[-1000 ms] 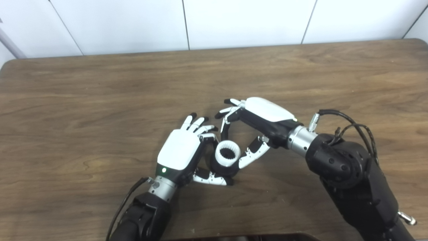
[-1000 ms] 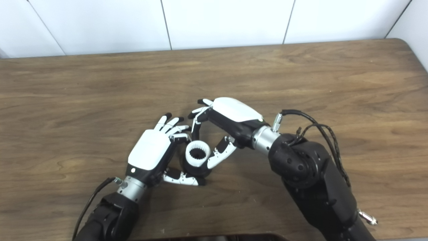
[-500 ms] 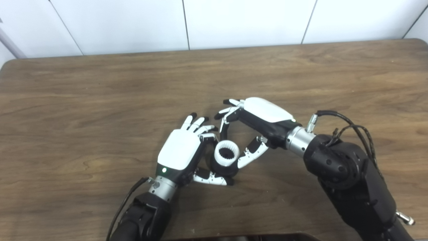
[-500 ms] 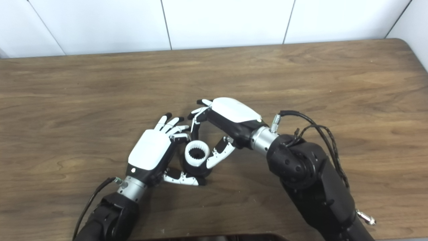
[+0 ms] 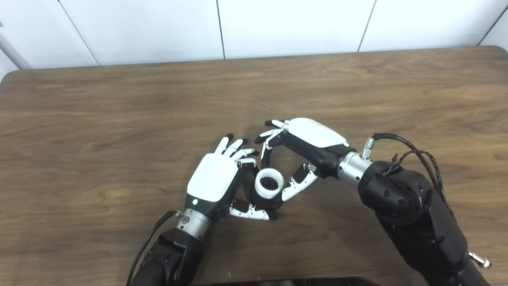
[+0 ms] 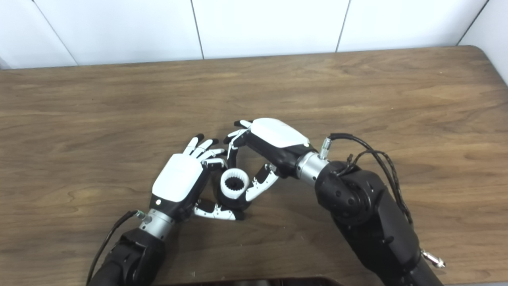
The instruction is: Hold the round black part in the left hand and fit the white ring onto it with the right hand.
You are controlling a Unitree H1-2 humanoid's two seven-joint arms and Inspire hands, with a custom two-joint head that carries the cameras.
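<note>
The left hand (image 5: 216, 180), white-backed with black-tipped fingers, grasps the round black plastic part (image 5: 265, 201): its thumb (image 5: 254, 212) curls under the part's near side at 6 o'clock, while one bent finger presses the part's far edge at about 11 o'clock. The remaining fingers (image 5: 232, 146) stretch flat and apart toward 12 o'clock, touching nothing.

The right hand (image 5: 307, 145) comes in from 3 o'clock with its white back turned up. Its thumb (image 5: 297, 186) lies against the white toothed ring (image 5: 269, 184) on the ring's 3 o'clock side, and a bent finger (image 5: 266, 153) reaches down at the ring's 12 o'clock side. Whether that finger actually touches the ring cannot be told, so the right hand brackets the ring without a clear grip.

The white toothed ring sits on top of the round black plastic part, its open centre facing up, between the two hands. The part rests low against the brown wood-grain bench (image 5: 119, 107), near the middle of the bench's near half.

A black cable (image 5: 412, 153) loops off the right wrist at 3 o'clock. White wall panels (image 5: 278, 24) stand beyond the bench's far edge at 12 o'clock.
</note>
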